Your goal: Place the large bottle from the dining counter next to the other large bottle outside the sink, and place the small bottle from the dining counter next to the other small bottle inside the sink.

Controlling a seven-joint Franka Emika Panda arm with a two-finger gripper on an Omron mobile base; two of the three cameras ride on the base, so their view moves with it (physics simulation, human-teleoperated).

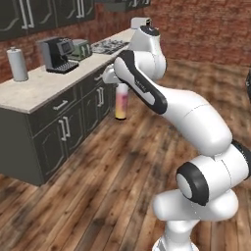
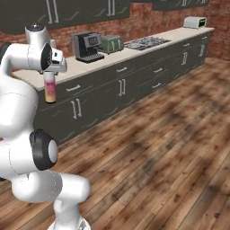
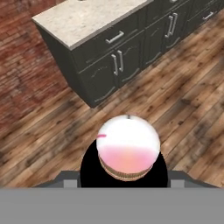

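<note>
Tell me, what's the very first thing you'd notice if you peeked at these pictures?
The big white robot arm fills the front, and its gripper holds the large bottle, pink on top and yellow-orange below, hanging in the air over the wooden floor. Behind it runs a long kitchen counter with dark cabinets, and a black coffee machine sits on top by the brick wall.

I can read no text, label, brand or number anywhere; the coffee machine (image 2: 88,46) front and the large bottle (image 1: 121,100) show no legible marks.
</note>
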